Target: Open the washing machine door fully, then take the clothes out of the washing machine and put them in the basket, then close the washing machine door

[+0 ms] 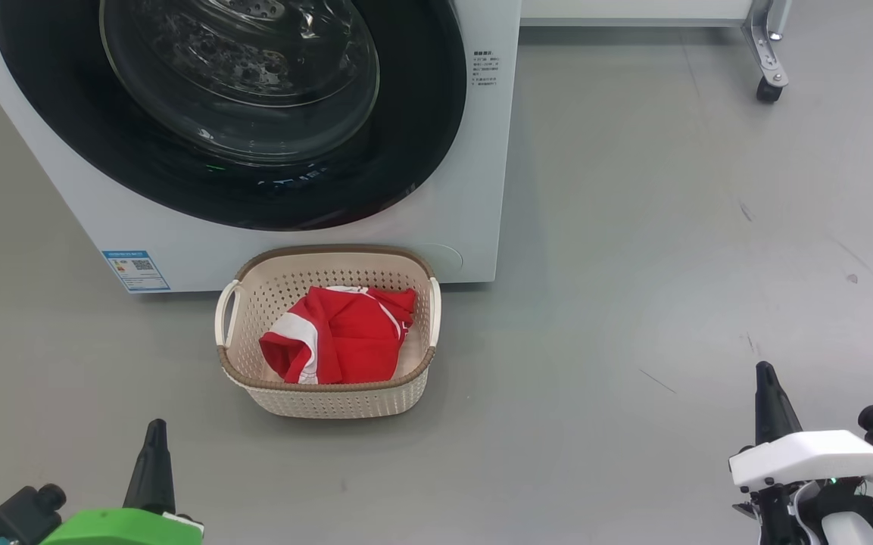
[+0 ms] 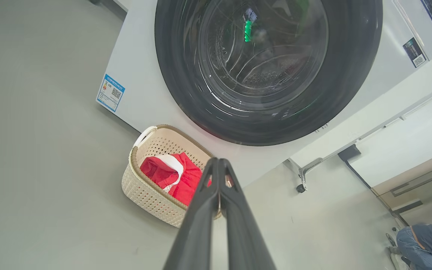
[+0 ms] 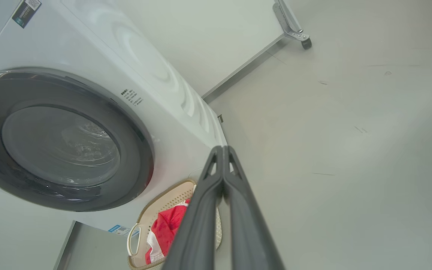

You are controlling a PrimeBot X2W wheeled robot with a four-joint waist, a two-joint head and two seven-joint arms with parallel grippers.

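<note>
Basket with clothes below washing machine door; wheeled frame, perhaps trolley, right.

Top of washing machine door cut off at head view's edge; blue label print too small to read. Right wrist view: basket partly hidden behind right gripper — bottom cropped.

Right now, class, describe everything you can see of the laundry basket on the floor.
The basket is a rounded rectangle of cream perforated plastic with a brown woven-look rim and two pale side handles. It stands upright on the grey floor, close before the washing machine, below its closed door. Whether it touches the machine cannot be told. Red clothes with white stripes lie crumpled inside it.
</note>
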